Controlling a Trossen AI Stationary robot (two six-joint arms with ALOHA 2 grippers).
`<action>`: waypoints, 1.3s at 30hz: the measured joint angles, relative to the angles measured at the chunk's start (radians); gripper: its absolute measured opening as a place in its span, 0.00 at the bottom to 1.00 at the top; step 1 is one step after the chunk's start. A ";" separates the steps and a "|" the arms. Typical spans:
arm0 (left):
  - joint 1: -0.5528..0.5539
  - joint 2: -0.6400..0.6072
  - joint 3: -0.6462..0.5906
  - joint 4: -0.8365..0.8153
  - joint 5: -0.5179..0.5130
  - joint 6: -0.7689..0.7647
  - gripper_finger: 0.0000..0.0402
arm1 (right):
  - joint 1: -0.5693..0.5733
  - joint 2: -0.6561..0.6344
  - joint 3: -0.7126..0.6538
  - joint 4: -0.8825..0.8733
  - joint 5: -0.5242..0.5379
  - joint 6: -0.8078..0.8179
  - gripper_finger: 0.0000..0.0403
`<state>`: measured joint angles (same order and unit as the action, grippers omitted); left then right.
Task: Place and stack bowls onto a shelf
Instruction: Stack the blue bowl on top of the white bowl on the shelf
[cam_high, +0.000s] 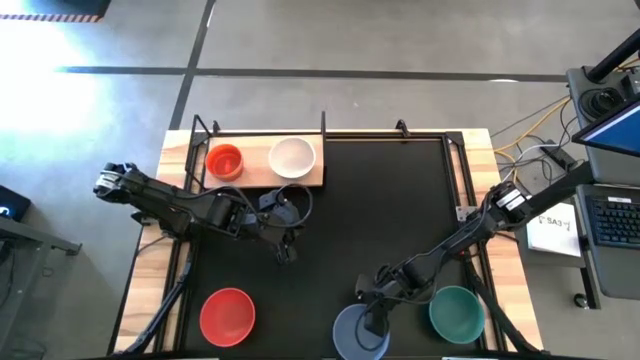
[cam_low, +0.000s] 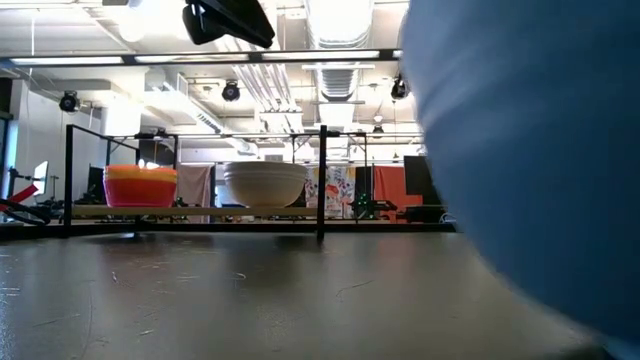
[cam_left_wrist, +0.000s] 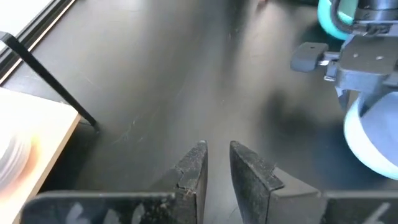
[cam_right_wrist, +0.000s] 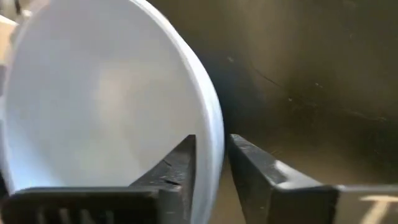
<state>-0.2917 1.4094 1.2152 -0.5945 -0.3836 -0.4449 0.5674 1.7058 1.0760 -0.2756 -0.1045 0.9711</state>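
The light-wood shelf (cam_high: 258, 177) lies at the table's far left. On it stand an orange-red bowl (cam_high: 224, 160) and a white bowl (cam_high: 292, 157), both also in the low view (cam_low: 140, 186) (cam_low: 265, 184). A red bowl (cam_high: 227, 316), a pale blue bowl (cam_high: 352, 338) and a teal bowl (cam_high: 457, 312) are at the near edge. My right gripper (cam_right_wrist: 211, 158) is shut on the pale blue bowl. My left gripper (cam_left_wrist: 216, 163) hangs above the mat near the shelf, fingers almost together, holding nothing. My right gripper pinches the pale blue bowl's rim (cam_right_wrist: 214, 134) on the side toward the table's far edge. One finger (cam_right_wrist: 177, 165) is inside the bowl and one (cam_right_wrist: 252, 165) is outside. The fingers slant down from the table's far right. I cannot tell whether the bowl is off the mat.
A black metal frame (cam_high: 324, 125) with thin upright rods stands around the shelf. The black mat (cam_high: 380, 200) covers the table's middle. A laptop and papers (cam_high: 560, 225) lie off the table's right side.
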 joint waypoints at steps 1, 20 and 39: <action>0.000 0.000 0.000 0.006 0.000 0.007 0.13 | 0.000 0.000 -0.001 -0.001 0.000 -0.002 0.18; 0.000 0.000 0.000 0.037 0.003 0.009 0.13 | -0.052 -0.105 -0.001 -0.009 0.038 -0.106 0.02; 0.006 -0.005 0.000 0.264 -0.328 0.410 0.13 | -0.420 -0.344 -0.001 -0.182 0.719 -0.508 0.02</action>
<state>-0.2859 1.4048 1.2152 -0.3307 -0.7115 -0.0353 0.1475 1.3615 1.0752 -0.4575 0.6144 0.4626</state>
